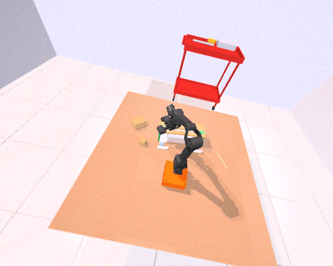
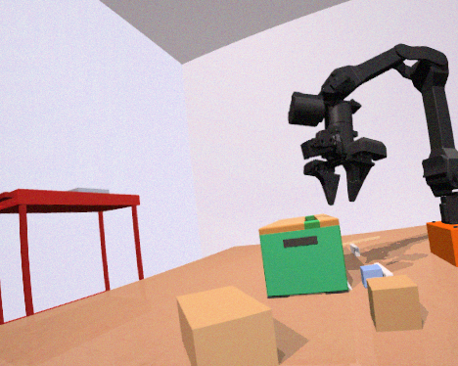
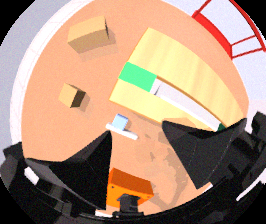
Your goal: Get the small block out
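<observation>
Block's [image 1: 161, 144] [image 2: 371, 275] [image 3: 120, 122] already out on the table, the little blue one, below the gripper [image 2: 343, 202] [image 3: 137, 128] and off toward the arm's base, by a white strip [image 1: 163, 147] [image 2: 386, 269] [image 3: 122, 131]. Fingers are partway open, nothing between them. I'd swing clear of the box [image 1: 199, 127] [image 2: 303, 264] [image 3: 184, 80] first, line up over the block, drop straight down, then squeeze gently so the strip doesn't snag a fingertip.

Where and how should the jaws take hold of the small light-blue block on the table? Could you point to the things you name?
By two opposite upright sides, probably from straight above: the small light-blue block [image 1: 161, 144] [image 2: 371, 275] [image 3: 120, 121] looks squat and flat-faced, beside a low white strip [image 1: 163, 147] [image 2: 387, 269] [image 3: 122, 131].
</observation>
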Controlling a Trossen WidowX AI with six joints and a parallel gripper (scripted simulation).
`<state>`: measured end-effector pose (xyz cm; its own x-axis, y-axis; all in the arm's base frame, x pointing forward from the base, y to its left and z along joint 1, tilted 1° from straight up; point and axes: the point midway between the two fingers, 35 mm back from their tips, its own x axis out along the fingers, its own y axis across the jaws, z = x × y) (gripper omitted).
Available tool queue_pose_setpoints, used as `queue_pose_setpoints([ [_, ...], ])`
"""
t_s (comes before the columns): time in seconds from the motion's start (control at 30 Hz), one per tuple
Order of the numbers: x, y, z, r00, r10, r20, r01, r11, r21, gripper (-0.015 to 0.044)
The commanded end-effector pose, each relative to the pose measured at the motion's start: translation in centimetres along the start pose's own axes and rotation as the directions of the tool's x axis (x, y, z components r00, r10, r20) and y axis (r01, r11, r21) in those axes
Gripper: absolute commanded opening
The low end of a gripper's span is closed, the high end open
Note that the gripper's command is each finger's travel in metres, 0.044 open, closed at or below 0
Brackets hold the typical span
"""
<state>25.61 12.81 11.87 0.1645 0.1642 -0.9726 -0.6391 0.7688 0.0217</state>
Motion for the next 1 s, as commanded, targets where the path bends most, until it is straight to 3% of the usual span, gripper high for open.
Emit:
queue_pose_setpoints([
  [0.0, 0.0, 1.4, -0.5, 0.994, -0.103, 0.028, 0.083, 0.574, -0.815, 0.0285],
  [0.17, -0.1, 2.0, -0.6, 0.989, -0.137, 0.049, 0.079, 0.226, -0.971, 0.0285],
  [0.3, -0.3, 2.4, -0.6, 0.985, -0.162, 0.067, 0.055, -0.077, -0.995, 0.0285],
  [0.47, -0.5, 2.9, -0.6, 0.977, -0.193, 0.094, 0.0, -0.439, -0.899, 0.0285],
  [0.63, -0.7, 3.4, -0.7, 0.968, -0.219, 0.121, -0.082, -0.732, -0.676, 0.0285],
  [0.73, -0.8, 3.6, -0.7, 0.964, -0.229, 0.132, -0.123, -0.829, -0.545, 0.0285],
  [0.97, -0.8, 3.6, -0.7, 0.964, -0.23, 0.133, -0.126, -0.836, -0.534, 0.0285],
])
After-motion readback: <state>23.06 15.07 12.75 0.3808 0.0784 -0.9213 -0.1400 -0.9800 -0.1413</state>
